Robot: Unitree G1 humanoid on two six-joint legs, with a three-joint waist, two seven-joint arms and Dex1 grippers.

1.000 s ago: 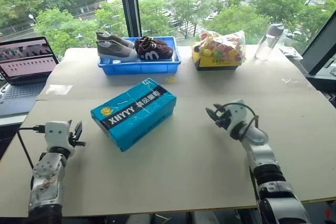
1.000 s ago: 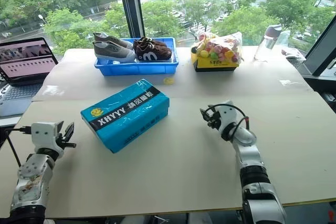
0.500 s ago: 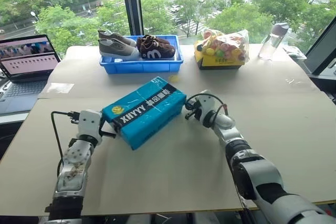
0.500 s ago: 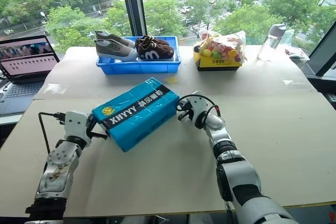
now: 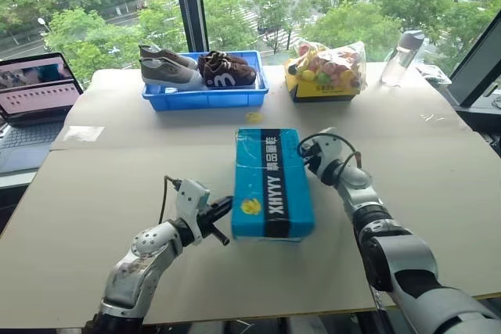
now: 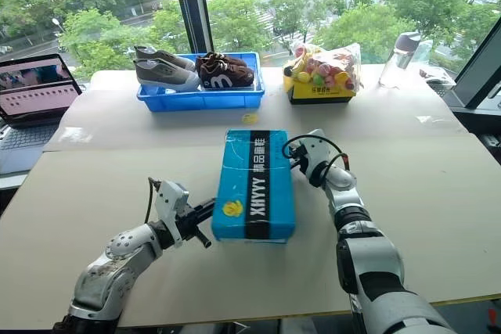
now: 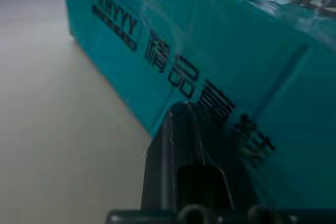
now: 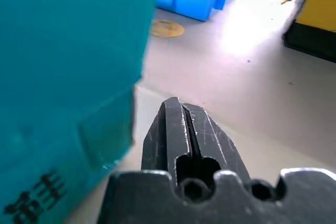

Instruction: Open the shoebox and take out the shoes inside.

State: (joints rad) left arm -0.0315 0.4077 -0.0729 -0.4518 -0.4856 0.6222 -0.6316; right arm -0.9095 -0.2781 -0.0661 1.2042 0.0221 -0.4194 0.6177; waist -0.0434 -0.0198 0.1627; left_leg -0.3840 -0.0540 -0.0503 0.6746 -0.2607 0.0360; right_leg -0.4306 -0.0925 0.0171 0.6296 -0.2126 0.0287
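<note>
My left pincer [image 5: 223, 210] is pressed together, its tip against the left long side of the shoebox [image 5: 272, 185], toward the near end. It pinches nothing.

The shoebox lies flat on the table [image 5: 94, 193], near the middle, its long axis running away from me. The lid is down. The black band with white lettering runs lengthwise along the top, and the yellow round logo [image 5: 250, 206] sits near the near edge. The shoes are presumably inside; they cannot be seen.

My right pincer [image 5: 311, 160] is also pressed together, empty, with its tip just beside the right long side of the box toward the far end. In the right wrist view the two fingers [image 8: 181, 129] meet along one seam, with the blue wall close alongside.

Handling judgement: the box is cardboard, so stiff along edges and corners but liable to dent on the broad faces. The glossy printed surface will likely be slippery under hard fingers. The box probably slides easily on the table, so one pincer should brace it while the other lifts. Take hold at the lid's lower lip on a long side, opposite the hinge; which side carries the hinge cannot be told.

Farther off stand a blue tray [image 5: 207, 98] with grey and brown shoes, a bag of coloured items [image 5: 327, 73], a bottle [image 5: 400, 60] and a laptop [image 5: 35, 91].
</note>
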